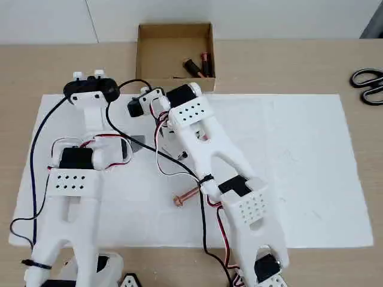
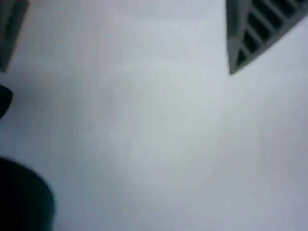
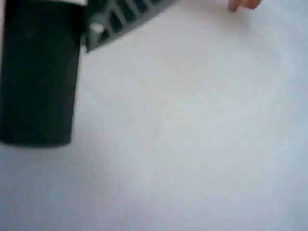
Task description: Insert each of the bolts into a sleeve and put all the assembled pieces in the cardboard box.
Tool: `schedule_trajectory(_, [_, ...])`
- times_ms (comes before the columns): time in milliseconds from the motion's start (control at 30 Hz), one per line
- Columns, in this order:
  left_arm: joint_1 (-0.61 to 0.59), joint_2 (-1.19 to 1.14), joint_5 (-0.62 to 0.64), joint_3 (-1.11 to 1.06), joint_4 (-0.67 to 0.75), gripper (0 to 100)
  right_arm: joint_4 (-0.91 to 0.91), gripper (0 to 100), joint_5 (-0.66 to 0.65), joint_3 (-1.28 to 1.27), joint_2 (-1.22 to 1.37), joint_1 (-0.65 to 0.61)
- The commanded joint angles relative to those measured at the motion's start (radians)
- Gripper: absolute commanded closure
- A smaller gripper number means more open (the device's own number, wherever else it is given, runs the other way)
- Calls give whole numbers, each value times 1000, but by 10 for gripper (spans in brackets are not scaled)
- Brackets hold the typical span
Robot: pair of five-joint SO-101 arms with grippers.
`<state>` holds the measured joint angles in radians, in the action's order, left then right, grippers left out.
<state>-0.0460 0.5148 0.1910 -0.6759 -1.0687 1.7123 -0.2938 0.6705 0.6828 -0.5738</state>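
Reckoning the bolt [image 1: 186,197], lying right beside a cable [image 1: 203,210], prob gets snagged; left gripper [image 1: 88,78], right gripper [image 1: 142,101]: open/shut, can't tell.

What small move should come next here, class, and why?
Probably the next move is to handle the dark sleeve at the right gripper's fingers. The copper bolt lies loose on the white sheet, in no sleeve, while the cardboard box already holds dark pieces that look assembled. So this bolt and that sleeve seem to be what is left.
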Motion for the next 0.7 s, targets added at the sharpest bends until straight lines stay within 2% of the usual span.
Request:
schedule_trajectory(0, [5, 26, 3, 4, 21, 723, 4, 839, -32, -8, -8, -22])
schedule_trajectory(200, [5, 29, 3, 4, 20, 723, 4, 793, -40, -8, -5, -27])
schedule_trajectory(667, [5, 28, 3, 2, 18, 723, -41, 794, -81, -2, 117, -21])
